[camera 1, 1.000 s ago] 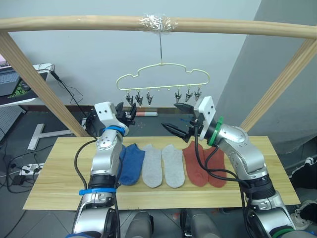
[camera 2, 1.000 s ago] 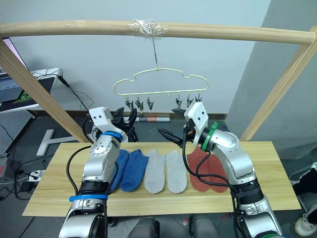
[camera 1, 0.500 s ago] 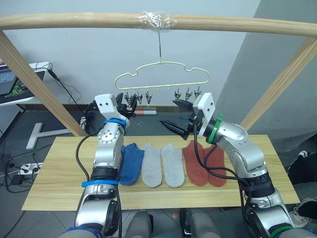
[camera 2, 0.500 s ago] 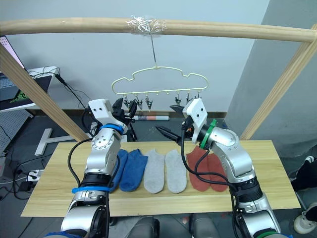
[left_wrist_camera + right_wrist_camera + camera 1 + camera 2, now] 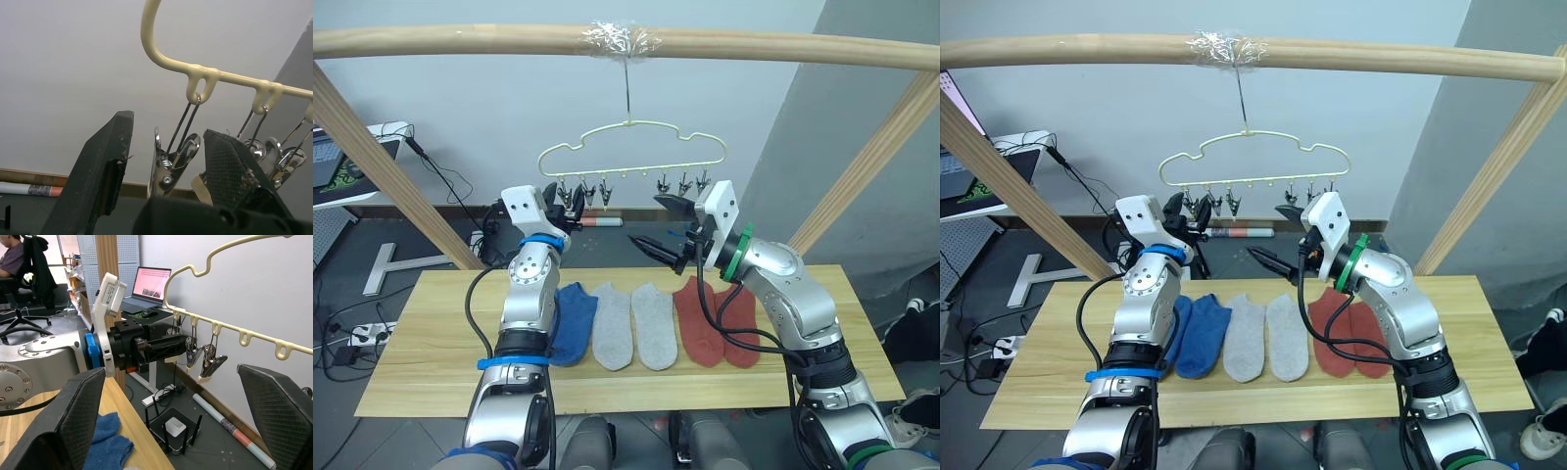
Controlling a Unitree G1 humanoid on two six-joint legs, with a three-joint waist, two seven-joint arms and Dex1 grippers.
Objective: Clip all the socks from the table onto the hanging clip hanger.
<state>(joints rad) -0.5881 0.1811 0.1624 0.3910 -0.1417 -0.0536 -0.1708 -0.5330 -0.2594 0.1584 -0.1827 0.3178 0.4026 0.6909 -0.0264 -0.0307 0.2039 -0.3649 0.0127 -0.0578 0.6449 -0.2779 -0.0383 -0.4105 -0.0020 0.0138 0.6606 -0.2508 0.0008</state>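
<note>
Six socks lie side by side in a row on the light plank table: two blue socks at the robot's left, partly behind its left forearm, two light grey socks in the middle, and two rust red socks at the right, the outer one partly crossed by the right arm's black cables. None is clipped up; all six rest flat on the planks.

Above the far edge of the table the pale yellow clip hanger hangs by its hook from a thick wooden frame bar, at a spot wrapped in clear tape. Its six metal clips dangle empty in two groups of three, with bare loops between them. Slanting wooden posts stand at both sides. Behind, a laptop sits on a side desk, cables trail over the dark floor, and a person sits on an office chair in the background of the right wrist view.

The left gripper is raised to the left group of clips; in the left wrist view its two black fingers stand parted on either side of the outermost clip, close to it, though contact cannot be made out. The right gripper is spread wide and holds nothing, just below and in front of the right group of clips
</note>
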